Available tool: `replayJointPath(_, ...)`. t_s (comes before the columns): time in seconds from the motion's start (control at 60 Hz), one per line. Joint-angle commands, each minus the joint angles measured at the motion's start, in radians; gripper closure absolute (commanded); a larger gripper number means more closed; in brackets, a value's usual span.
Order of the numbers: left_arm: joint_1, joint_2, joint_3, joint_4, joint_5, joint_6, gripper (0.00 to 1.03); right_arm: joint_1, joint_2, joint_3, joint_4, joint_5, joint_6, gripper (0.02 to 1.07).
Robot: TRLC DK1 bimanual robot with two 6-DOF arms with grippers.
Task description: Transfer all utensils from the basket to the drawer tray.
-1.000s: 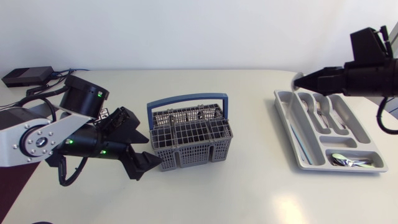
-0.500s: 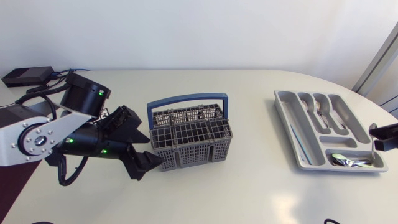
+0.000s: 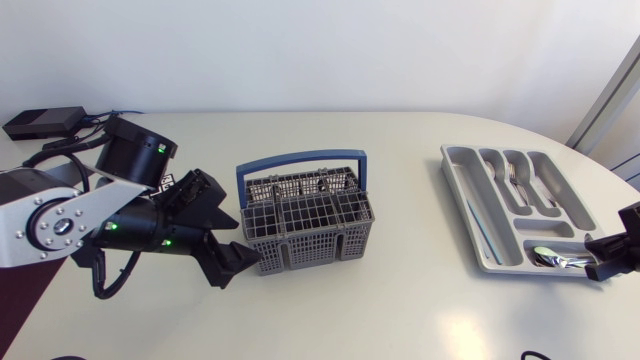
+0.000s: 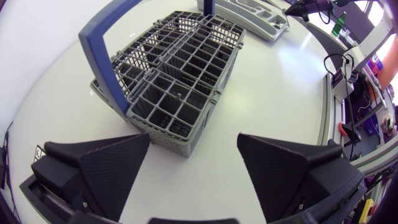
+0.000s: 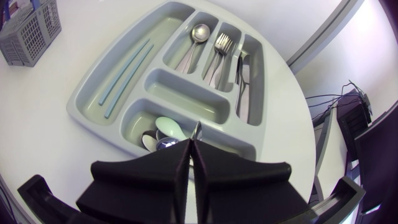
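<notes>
Two arms: one by the cutlery basket, one at the drawer tray.
Left tool is released, its wedge fingers spread either side of a corner of the grey, blue-handled basket on the bench, apart from it. Right tool is clenched on a thin metal utensil, of which only the tip shows, over the tray compartment where spoons lie. Forks and two pale blue sticks lie in other slots. Tray and basket sit well apart.

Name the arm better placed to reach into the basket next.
Left. Its hand is open and sits right beside the basket. The right hand hangs over the tray, far across the table from the basket.
</notes>
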Motion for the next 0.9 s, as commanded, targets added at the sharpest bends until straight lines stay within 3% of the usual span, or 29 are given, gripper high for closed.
replayJointPath(0.0,0.005,-0.017,0.001,-0.010,-0.002,-0.010,0.05,0.018,0.009,-0.046,0.035,0.013,-0.050,1.01)
replayJointPath(0.117,0.005,-0.017,0.000,-0.010,-0.002,-0.009,0.05,0.033,-0.026,-0.048,0.055,0.027,-0.047,1.01)
replayJointPath(0.383,0.003,-0.020,0.003,-0.011,-0.002,-0.010,0.05,0.050,-0.106,0.023,-0.028,0.025,-0.033,1.01)
replayJointPath(0.883,0.013,-0.031,-0.011,-0.016,-0.003,-0.006,0.05,0.095,0.092,-0.080,0.161,0.028,-0.143,0.99)
